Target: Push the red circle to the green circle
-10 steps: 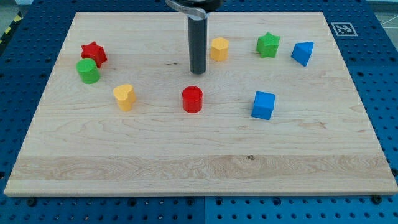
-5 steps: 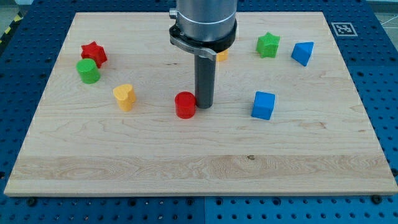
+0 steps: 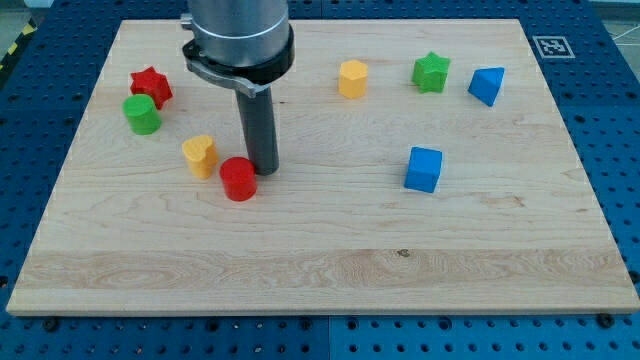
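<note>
The red circle point(image 3: 238, 179) lies on the wooden board, left of centre. My tip point(image 3: 263, 169) stands just to its right and a little above, touching or almost touching it. The green circle point(image 3: 142, 114) sits near the board's left edge, up and to the left of the red circle. A yellow heart block point(image 3: 200, 156) lies between them, close to the red circle's upper left. A red star point(image 3: 151, 86) touches the green circle at its upper right.
A yellow hexagon block point(image 3: 352, 78), a green star point(image 3: 432, 72) and a blue triangular block point(image 3: 487, 85) lie along the top right. A blue cube point(image 3: 424, 169) sits right of centre. The board's left edge point(image 3: 60, 170) is near the green circle.
My tip has swept down and then to the left, pushing the red circle leftward and slightly down, from the board's centre to beside the yellow heart.
</note>
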{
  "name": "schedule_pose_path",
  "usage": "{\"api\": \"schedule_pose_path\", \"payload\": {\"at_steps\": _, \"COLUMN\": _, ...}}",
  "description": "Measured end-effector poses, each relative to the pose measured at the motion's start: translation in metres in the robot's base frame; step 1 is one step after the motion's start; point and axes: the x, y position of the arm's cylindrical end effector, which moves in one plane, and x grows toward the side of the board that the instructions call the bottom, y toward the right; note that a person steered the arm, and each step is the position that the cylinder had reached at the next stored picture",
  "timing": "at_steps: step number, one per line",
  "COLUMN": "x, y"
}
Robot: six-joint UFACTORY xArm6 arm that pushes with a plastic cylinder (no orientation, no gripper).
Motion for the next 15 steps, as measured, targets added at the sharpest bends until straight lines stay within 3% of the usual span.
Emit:
{"api": "schedule_pose_path", "payload": {"at_steps": 3, "x": 0.002, "y": -0.037}}
{"api": "schedule_pose_path", "payload": {"at_steps": 4, "x": 0.046, "y": -0.018}}
{"api": "schedule_pose_path", "payload": {"at_steps": 7, "x": 0.05, "y": -0.019}}
{"api": "schedule_pose_path", "payload": {"at_steps": 8, "x": 0.065, "y": 0.016}}
{"api": "schedule_pose_path", "payload": {"at_steps": 9, "x": 0.101, "y": 0.015}}
{"api": "schedule_pose_path", "payload": {"at_steps": 11, "x": 0.104, "y": -0.049}}
{"api": "schedule_pose_path", "payload": {"at_steps": 13, "x": 0.045, "y": -0.09}}
{"api": "schedule_pose_path", "payload": {"at_steps": 14, "x": 0.04, "y": -0.1}}
{"api": "schedule_pose_path", "payload": {"at_steps": 15, "x": 0.079, "y": -0.09}}
